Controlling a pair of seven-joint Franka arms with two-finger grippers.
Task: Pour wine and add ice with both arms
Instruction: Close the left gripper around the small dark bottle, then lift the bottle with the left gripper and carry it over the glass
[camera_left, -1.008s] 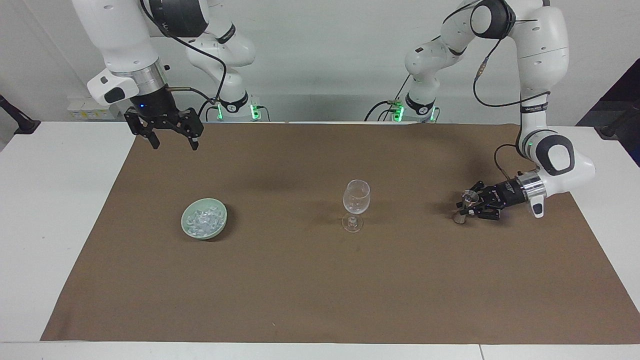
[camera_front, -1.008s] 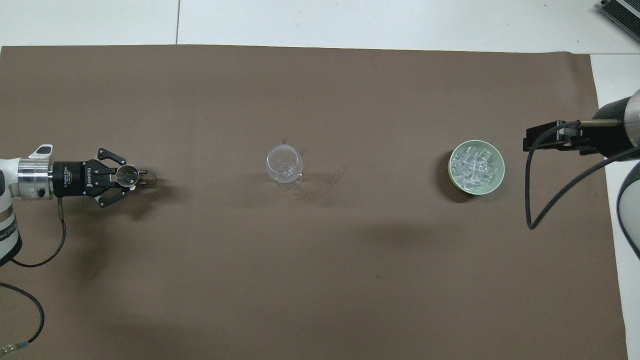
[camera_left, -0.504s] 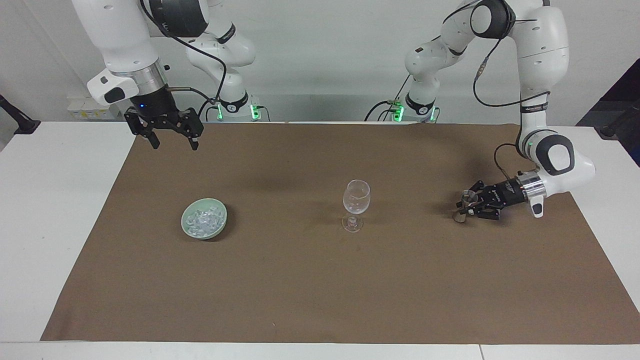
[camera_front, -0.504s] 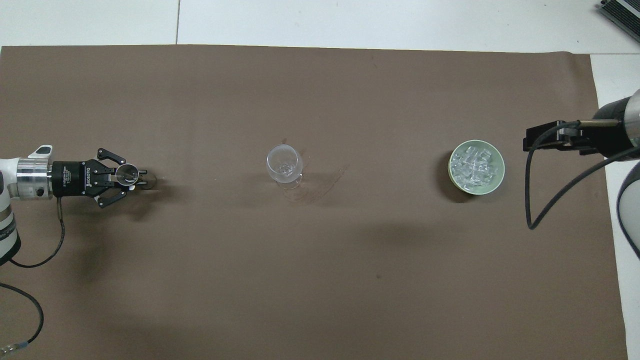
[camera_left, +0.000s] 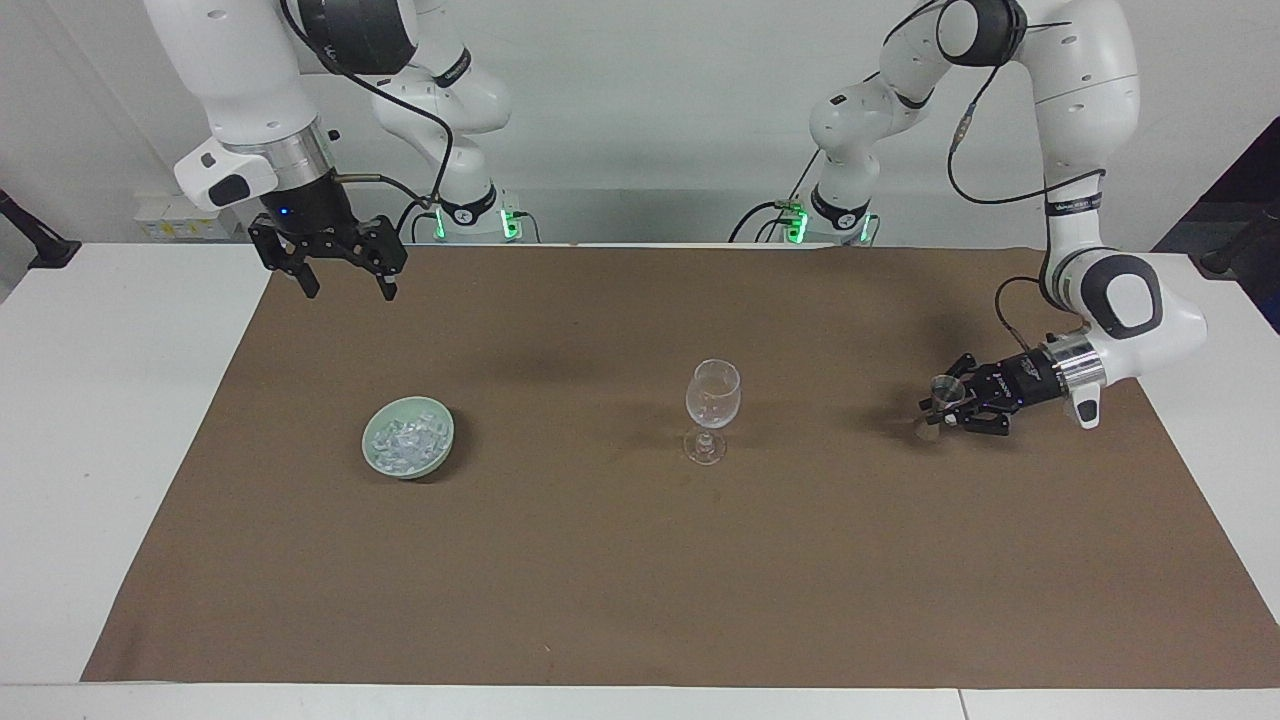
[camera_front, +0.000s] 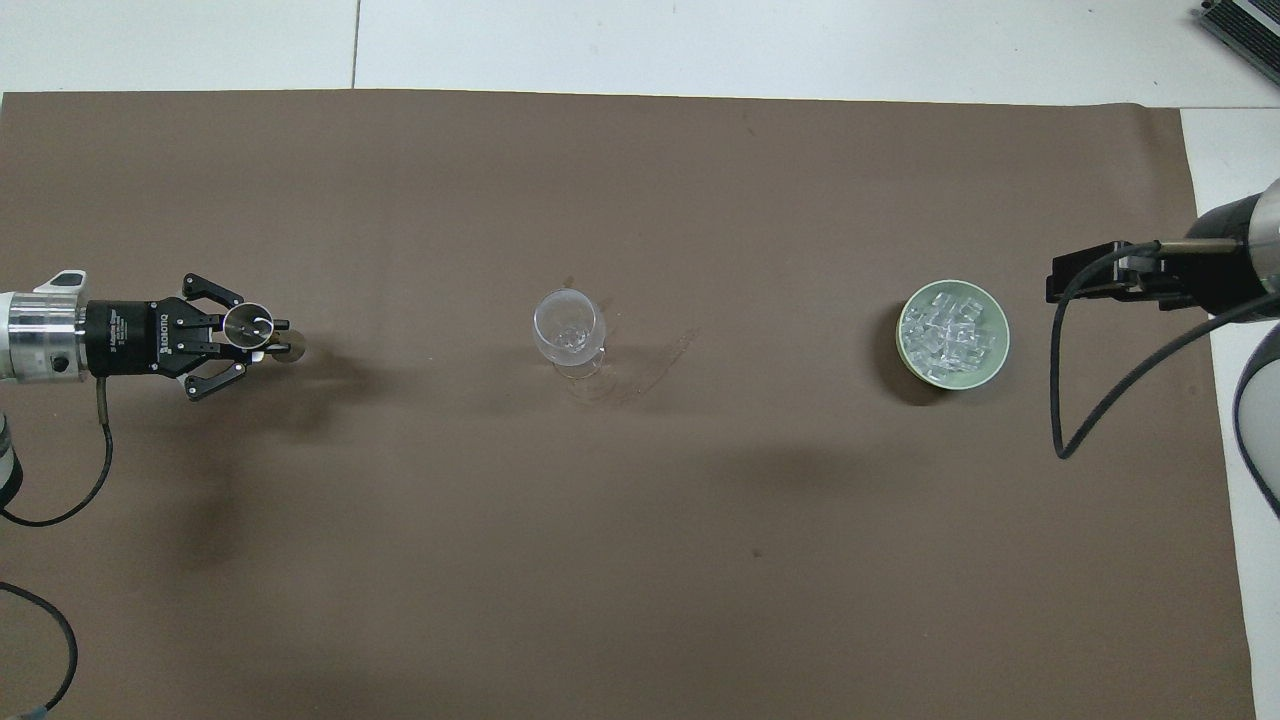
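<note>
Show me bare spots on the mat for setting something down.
Free: between the glass and the dish of ice, and the whole strip farther from the robots. Crowded: the left arm's end, where the left hand holds a small cup.

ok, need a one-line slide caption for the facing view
Left gripper shut on a small metal cup beside the wine glass; right gripper open above the mat, ice untouched in its dish.

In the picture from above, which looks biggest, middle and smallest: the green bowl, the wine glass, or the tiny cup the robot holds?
1. Green bowl
2. Wine glass
3. Tiny cup in the left hand
</note>
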